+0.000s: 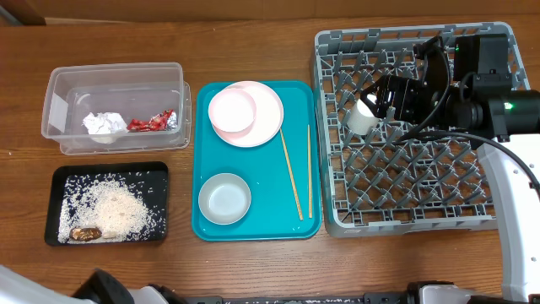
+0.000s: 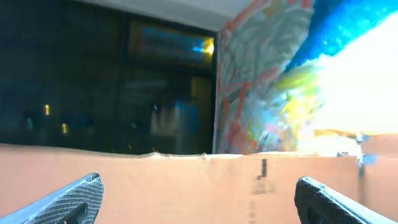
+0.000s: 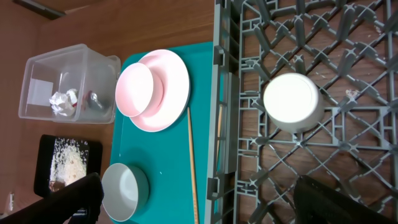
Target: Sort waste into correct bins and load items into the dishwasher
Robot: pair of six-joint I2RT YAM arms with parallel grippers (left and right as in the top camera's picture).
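Right gripper (image 3: pixel 199 190), wide open and empty, hovers over white cup (image 3: pixel 291 99) in grey rack (image 3: pixel 348 37); left gripper (image 2: pixel 199 193) equally wide.

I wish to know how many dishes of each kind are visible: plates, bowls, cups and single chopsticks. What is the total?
plate: 1
bowls: 2
cup: 1
chopsticks: 2
Total: 6
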